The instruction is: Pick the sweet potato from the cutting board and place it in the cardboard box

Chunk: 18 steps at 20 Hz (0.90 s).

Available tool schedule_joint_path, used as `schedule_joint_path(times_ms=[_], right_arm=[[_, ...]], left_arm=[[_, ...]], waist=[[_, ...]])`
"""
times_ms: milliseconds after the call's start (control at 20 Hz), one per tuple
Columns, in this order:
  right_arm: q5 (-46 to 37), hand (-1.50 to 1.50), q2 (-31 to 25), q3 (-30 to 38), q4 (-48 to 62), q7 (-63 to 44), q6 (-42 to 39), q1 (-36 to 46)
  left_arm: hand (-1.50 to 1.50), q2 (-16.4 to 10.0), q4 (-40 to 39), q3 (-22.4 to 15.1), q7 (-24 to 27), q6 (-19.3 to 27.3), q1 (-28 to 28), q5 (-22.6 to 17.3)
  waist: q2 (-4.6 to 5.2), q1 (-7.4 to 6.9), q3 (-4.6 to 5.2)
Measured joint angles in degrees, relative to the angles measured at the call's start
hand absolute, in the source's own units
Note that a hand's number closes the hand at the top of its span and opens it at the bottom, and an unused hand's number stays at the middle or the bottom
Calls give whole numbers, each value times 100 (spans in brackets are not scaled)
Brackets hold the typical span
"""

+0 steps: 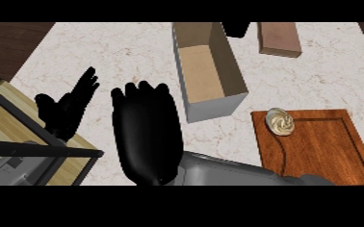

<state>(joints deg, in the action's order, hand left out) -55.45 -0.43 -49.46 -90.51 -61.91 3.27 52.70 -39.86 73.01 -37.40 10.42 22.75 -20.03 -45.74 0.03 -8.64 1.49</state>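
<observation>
Matt black hand, smooth grey plastic-look forearm behind it, pale veined marble counter beneath, matt brown cardboard box up-right, grey outside, satin reddish wood board right, light wood shelf left, black metal-look frame.

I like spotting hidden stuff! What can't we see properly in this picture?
Head view:
A dark shape by the top edge, beyond the cardboard box: cut off, unidentifiable.
The cutting board: near end runs off the lower edge, partly under the forearm.
The counter beneath the right hand: hidden by it.
The sweet potato: too small for detail.
</observation>
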Motion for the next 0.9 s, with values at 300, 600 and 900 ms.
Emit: schedule_joint_path(times_ms=[300,600,900], right_arm=[[185,150,-19,427,433,-268,158,715],[399,150,-26,674,1104,-392,341,1236],[285,150,-24,791,2027,-355,494,1622]], left_arm=[[0,-6,13,53,110,111,126,-66],[0,-45,119,146,216,172,278,-127],[0,-73,224,269,350,300,472,-177]], waist=[[-2,113,-30],[14,213,-35],[31,347,-51]])
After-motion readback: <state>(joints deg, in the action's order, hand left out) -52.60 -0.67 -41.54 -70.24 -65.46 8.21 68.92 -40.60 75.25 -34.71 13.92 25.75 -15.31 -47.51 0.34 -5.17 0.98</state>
